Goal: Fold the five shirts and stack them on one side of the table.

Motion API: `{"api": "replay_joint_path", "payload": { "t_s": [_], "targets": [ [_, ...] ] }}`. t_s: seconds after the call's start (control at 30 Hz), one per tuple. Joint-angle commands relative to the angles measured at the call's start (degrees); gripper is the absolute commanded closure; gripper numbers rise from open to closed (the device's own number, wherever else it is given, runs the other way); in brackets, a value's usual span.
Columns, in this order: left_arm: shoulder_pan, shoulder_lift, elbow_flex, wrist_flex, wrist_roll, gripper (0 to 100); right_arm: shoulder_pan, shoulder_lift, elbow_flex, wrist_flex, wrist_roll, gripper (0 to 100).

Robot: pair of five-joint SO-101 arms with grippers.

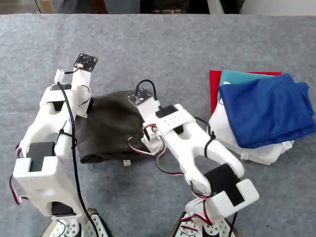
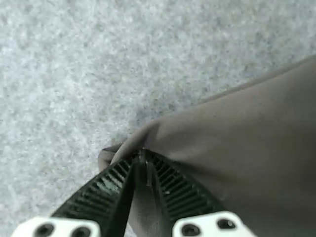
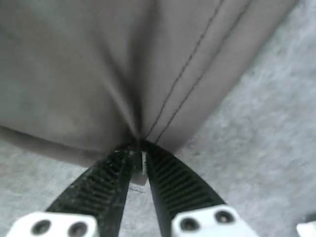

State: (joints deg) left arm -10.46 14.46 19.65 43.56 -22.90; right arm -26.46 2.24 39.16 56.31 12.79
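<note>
A dark brown shirt (image 1: 111,123) lies folded on the grey table, left of centre. My left gripper (image 1: 88,105) sits at the shirt's far left corner. In the left wrist view this gripper (image 2: 143,167) is shut on the brown shirt's corner (image 2: 232,148). My right gripper (image 1: 147,129) is at the shirt's right edge. The right wrist view shows it (image 3: 141,152) shut on a pinch of the brown shirt (image 3: 98,74) beside a stitched hem. On the right stands a stack of shirts: blue (image 1: 269,111) on top, then white (image 1: 256,153), teal (image 1: 237,76) and red (image 1: 214,84).
The table is covered in grey carpet-like cloth (image 1: 163,49). Open room lies along the far side and between the brown shirt and the stack. Both arm bases stand at the near edge, with cables hanging by the right arm (image 1: 148,148).
</note>
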Motion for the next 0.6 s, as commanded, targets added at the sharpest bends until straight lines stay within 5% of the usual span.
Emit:
{"api": "replay_joint_path", "payload": {
  "t_s": [0.0,0.3,0.57],
  "targets": [
    [-2.0,0.2,-2.5,-1.8,-4.3,97,-0.2,1.0,1.6,-0.4,2.5,98.4],
    [-3.2,-15.2,0.7,-1.3,-8.5,97,1.7,-18.8,-6.1,12.4,4.9,98.4],
    [-1.9,-49.0,27.3,-1.2,-7.4,97,6.3,-28.6,-13.7,6.9,4.5,98.3]
  ]
}}
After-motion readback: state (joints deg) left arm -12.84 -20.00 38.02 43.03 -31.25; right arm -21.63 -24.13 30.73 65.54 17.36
